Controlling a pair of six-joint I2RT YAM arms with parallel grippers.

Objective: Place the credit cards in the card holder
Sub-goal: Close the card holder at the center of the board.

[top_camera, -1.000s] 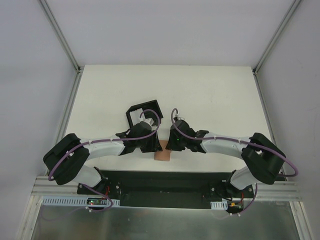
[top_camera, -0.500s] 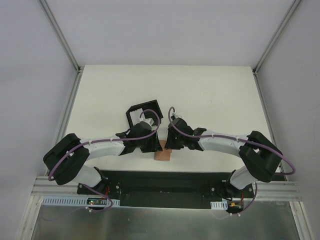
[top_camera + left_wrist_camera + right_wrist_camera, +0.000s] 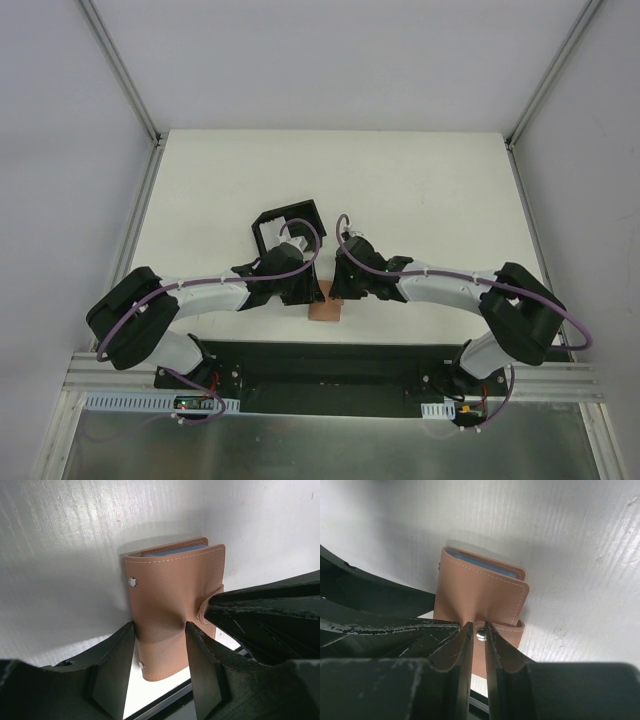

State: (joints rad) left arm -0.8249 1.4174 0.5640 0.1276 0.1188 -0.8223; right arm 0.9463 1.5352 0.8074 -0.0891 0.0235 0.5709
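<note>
Lying folded shut at near edge of desk (image 3: 420,190): card holder (image 3: 175,600), tan leather, blue credit cards (image 3: 175,550) showing at its open end; left pincer (image 3: 160,630) pinching its two sides, leather buckled between; right pincer (image 3: 478,626) nearly pressed together, nipping snap tab (image 3: 481,636); black open-sided box (image 3: 285,220) just beyond the left arm

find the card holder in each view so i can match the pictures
Top external: card holder, tan patch at the near edge of the table, centre.
Left wrist: card holder mid-frame, inside the left gripper.
Right wrist: card holder mid-frame, its snap tab in the right gripper.
Shared landmark: the blue card peeking between its leaves, both wrist views.
</note>
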